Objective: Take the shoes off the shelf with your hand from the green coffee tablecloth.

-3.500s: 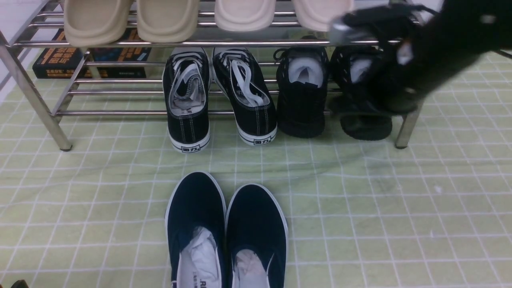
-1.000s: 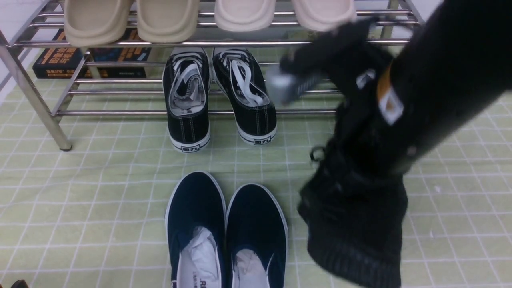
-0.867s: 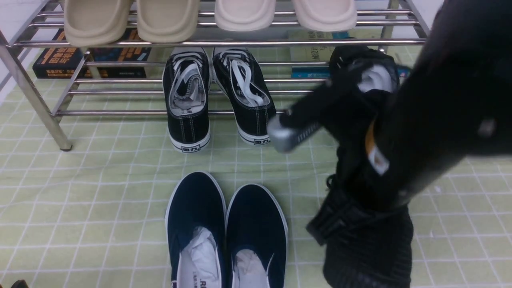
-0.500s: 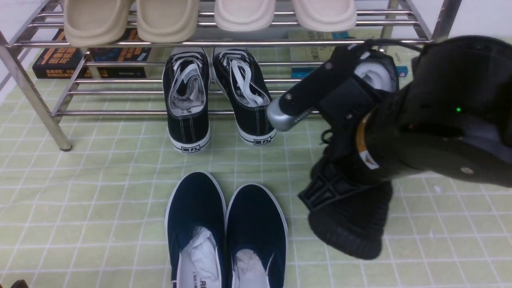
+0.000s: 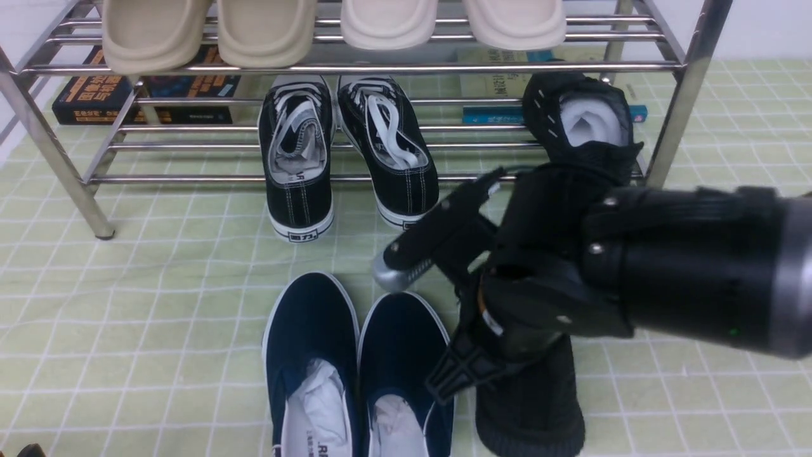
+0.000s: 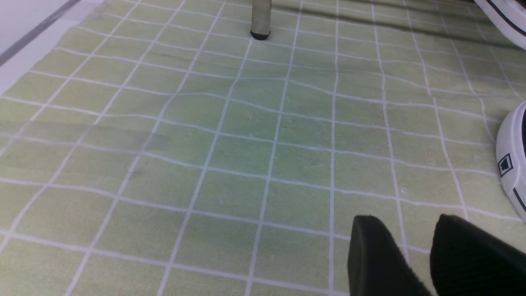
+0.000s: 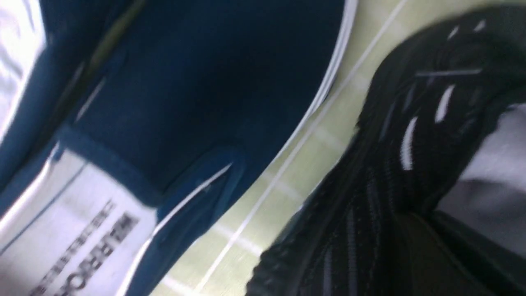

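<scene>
One black mesh shoe [image 5: 536,412] hangs low over the green coffee tablecloth [image 5: 158,304], just right of a navy pair. My right gripper [image 5: 501,355], the hand, is shut on it at its opening. The right wrist view shows the shoe's white dash marks [image 7: 407,139] and pale stuffing close up, with the right gripper [image 7: 415,255] dark against the knit. Whether the shoe touches the cloth I cannot tell. The other black mesh shoe [image 5: 587,120] stays on the lower tier of the steel shelf [image 5: 672,120], at its right end. My left gripper [image 6: 407,230] hovers over bare cloth, open by a narrow gap, holding nothing.
Black canvas lace-ups [image 5: 298,158] sit on the lower tier, with beige slippers [image 5: 266,28] above. Navy slip-ons [image 5: 358,368] lie on the cloth near me. Books [image 5: 95,95] lie behind the shelf. A shelf leg [image 6: 261,20] and a white-soled shoe [image 6: 511,160] show in the left wrist view.
My right arm has carried one black mesh shoe off the shelf, toward me and down, ending beside the navy slip-ons. The other black mesh shoe stays on the shelf.
</scene>
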Action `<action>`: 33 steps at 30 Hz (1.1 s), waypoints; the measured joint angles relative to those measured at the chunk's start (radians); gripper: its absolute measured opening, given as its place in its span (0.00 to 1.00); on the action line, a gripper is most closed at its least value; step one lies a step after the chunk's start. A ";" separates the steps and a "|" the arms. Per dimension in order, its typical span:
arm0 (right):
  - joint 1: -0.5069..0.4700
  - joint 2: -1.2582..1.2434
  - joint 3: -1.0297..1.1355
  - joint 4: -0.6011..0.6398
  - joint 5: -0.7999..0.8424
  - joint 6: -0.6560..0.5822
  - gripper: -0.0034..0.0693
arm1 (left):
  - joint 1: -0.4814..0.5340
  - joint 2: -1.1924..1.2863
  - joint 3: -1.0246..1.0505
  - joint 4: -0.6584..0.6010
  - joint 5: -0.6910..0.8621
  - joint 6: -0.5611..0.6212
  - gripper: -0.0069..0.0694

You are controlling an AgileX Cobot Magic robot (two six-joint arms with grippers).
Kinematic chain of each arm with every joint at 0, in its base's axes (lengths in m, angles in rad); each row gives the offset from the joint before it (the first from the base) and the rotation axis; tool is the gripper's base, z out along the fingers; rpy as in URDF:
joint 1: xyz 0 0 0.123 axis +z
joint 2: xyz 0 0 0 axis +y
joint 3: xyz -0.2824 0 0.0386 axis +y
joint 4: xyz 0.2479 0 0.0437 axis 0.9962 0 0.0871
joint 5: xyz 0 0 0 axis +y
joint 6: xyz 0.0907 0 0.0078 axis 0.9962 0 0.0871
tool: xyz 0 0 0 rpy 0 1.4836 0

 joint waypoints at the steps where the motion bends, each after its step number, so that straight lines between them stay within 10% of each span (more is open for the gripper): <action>1: 0.000 0.001 0.000 0.018 0.005 0.000 0.08 | 0.000 0.000 0.000 0.000 0.000 0.001 0.41; 13: 0.000 0.005 0.000 0.223 0.071 0.000 0.19 | 0.000 0.000 0.000 0.000 0.000 0.001 0.41; 20: 0.000 0.000 -0.074 0.238 0.195 -0.009 0.69 | 0.000 0.000 0.000 0.000 0.000 0.001 0.41; 24: 0.000 -0.016 -0.189 0.170 0.234 -0.054 0.82 | 0.000 0.000 0.000 0.000 0.000 0.001 0.41; 33: 0.000 -0.195 -0.320 0.017 0.251 -0.144 0.72 | 0.000 0.000 0.000 0.000 0.000 0.001 0.41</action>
